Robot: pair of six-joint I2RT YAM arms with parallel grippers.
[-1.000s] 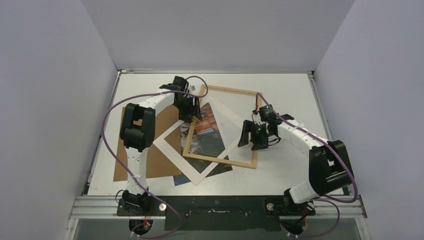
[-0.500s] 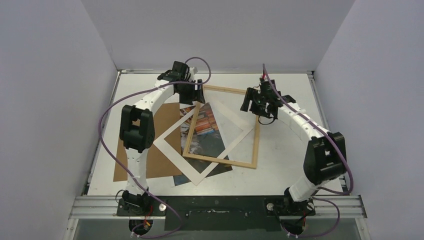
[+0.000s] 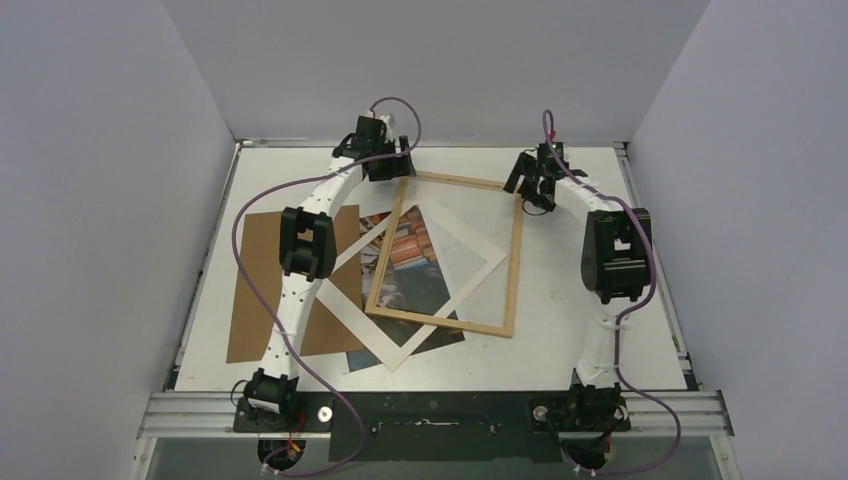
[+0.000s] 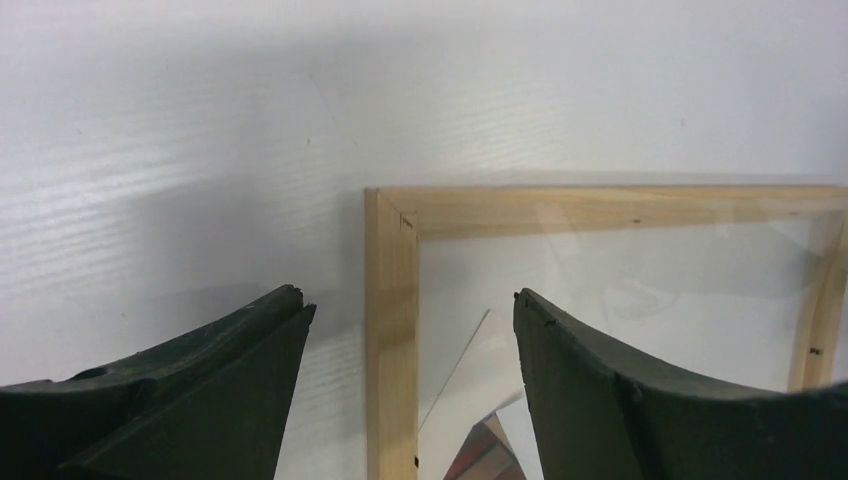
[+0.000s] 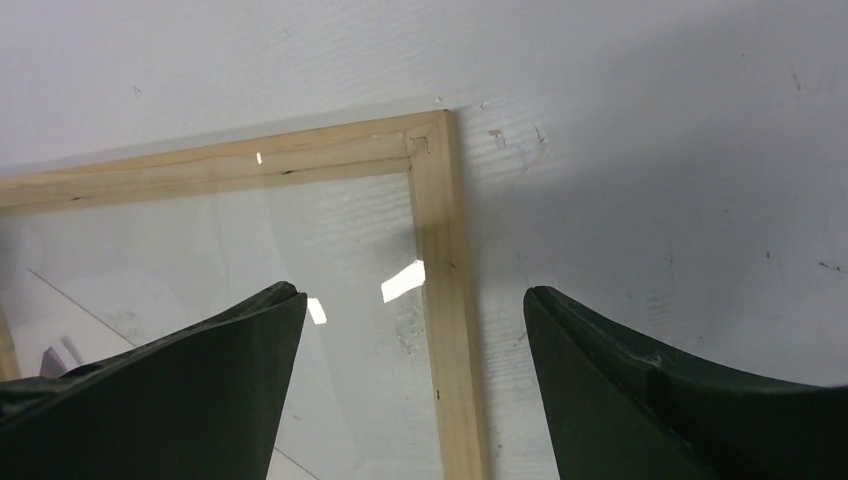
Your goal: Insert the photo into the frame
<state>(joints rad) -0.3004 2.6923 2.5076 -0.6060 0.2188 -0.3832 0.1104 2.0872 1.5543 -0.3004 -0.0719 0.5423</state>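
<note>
The thin light-wood rectangular frame [image 3: 441,320] lies flat mid-table [image 3: 280,180], over a white card mat [image 3: 340,265] and the glossy photo [image 3: 408,250]. The 2 tools have fingers apart, gripping nothing: left tool [image 4: 405,305] at the frame's far-left corner, right tool [image 5: 410,295] at its far-right corner.

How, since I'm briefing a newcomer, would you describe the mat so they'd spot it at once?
On the table, look at the middle pile partly under the frame. The mat is the flat white border with a rectangular opening, lying skewed like a diamond; the board is brown, the photo printed.
</note>
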